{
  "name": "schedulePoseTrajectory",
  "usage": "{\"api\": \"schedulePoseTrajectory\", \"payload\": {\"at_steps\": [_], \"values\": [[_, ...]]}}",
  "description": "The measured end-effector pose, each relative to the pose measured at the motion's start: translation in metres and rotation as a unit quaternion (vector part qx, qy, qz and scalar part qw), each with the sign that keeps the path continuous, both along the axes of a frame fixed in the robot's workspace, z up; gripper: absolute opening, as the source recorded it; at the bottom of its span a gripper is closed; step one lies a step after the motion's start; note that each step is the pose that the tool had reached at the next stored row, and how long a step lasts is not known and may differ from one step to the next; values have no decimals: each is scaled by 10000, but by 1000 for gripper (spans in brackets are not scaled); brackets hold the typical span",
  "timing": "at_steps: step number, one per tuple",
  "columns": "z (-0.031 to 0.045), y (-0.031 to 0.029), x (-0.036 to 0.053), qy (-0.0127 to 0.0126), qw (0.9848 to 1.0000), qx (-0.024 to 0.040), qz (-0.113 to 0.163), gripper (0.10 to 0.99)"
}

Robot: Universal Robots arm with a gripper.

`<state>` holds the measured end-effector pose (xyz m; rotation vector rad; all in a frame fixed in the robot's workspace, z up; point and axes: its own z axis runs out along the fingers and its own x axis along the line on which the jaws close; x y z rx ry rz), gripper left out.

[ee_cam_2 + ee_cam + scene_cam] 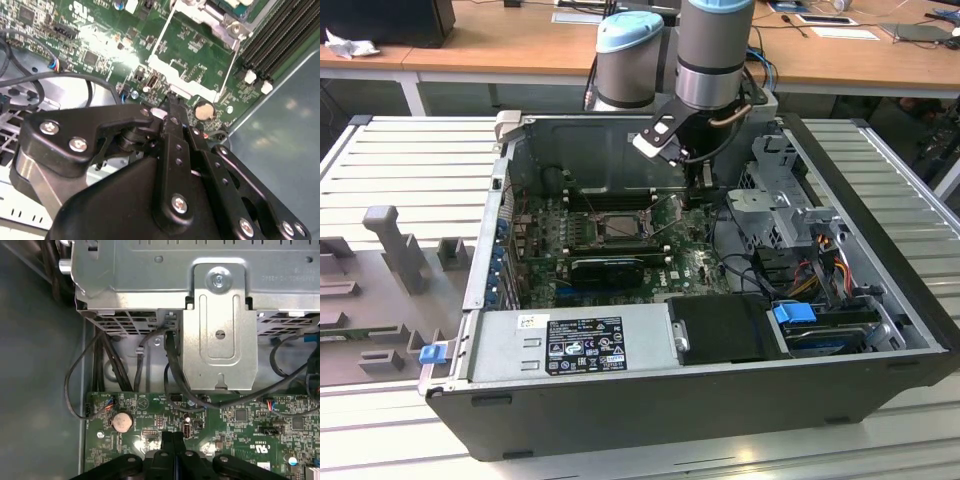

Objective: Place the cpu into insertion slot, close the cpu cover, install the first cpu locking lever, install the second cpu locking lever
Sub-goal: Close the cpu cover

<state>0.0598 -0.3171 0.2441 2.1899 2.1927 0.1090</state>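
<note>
The insertion slot [620, 226] is a dark square socket with a metal rim in the middle of the green motherboard [695, 262]. A pale square shows at its centre; I cannot tell whether that is the cpu, or how the cpu cover lies. One corner of the socket's metal frame [220, 15] shows in the second wrist view, with a thin wire lever [227, 70] running along its side. My gripper [705, 185] hangs just off the socket toward the exterior view's right. Its fingers are shut, tips [170, 102] pressed together just above the board, beside a coin battery [203, 110]. Nothing shows between them [172, 436].
A silvery drive cage [215, 315] with black cables [170, 365] stands close beyond the gripper. Long black memory slots [270, 35] flank the socket. A black ribbed card [610, 268] and the grey power supply [570, 345] lie toward the case front. Case walls [580, 140] enclose the board.
</note>
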Motion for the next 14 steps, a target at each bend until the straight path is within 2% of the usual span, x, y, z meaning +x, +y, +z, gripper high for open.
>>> {"api": "schedulePoseTrajectory", "payload": {"at_steps": [1,2,3,9,14], "values": [[5,0,-1,51,10000,10,-1,106],[13,0,-1,89,10000,13,-1,106],[18,0,-1,101,9999,13,-1,106],[21,0,-26,106,9999,13,-1,106],[21,0,-95,106,9999,13,-1,106]]}}
